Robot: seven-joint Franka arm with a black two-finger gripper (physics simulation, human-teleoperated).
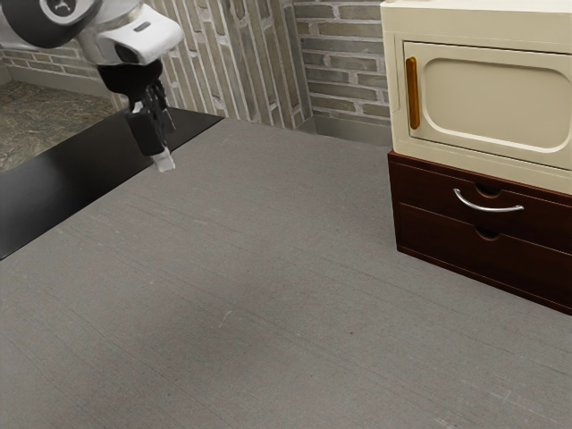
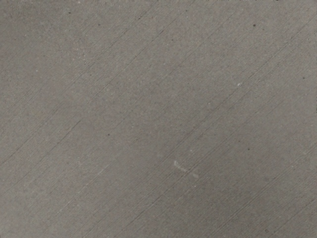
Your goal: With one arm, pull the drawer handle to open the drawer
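Note:
High at the exterior view's left, my black gripper (image 1: pixel 162 159) hangs over the grey table, far from the drawers. A dark brown wooden drawer unit (image 1: pixel 411 235) stands at the exterior view's right. Its upper drawer (image 1: pixel 429 186) carries a curved silver handle (image 1: pixel 487 208) and sits flush with the unit's front. Below it is a lower drawer (image 1: pixel 447 236) with a rounded notch at its top edge. Nothing touches the handle.
A cream cabinet (image 1: pixel 483 25) with an orange-brown upright handle (image 1: pixel 413 93) rests on the drawer unit. Brick walls (image 1: pixel 341 63) stand behind the grey table (image 1: pixel 241 295). Bare tabletop (image 2: pixel 158 119) lies under my hand in the wrist view.

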